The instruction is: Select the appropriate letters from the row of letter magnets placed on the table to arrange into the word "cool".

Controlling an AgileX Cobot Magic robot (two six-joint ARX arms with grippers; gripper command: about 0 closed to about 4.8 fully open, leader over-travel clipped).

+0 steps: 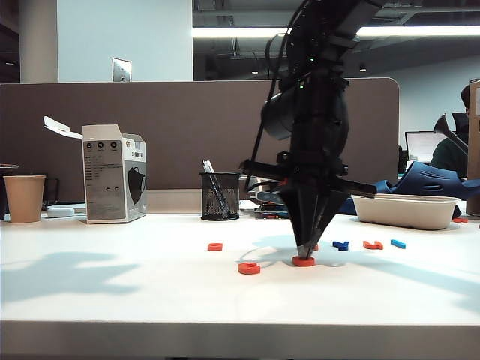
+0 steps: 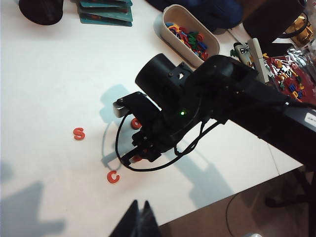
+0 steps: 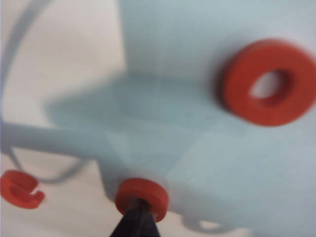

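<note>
Right wrist view shows the right gripper pressed together, its tips pinching the near rim of an orange O that lies flat on the table. The C sits just beside this O, its gap facing it; the second O lies farther off on the other side. The right arm is far nearer these letters. The left gripper hangs apart near the table edge, its jaws seemingly together

Right gripper points down, jaws shut; left gripper shut
</note>
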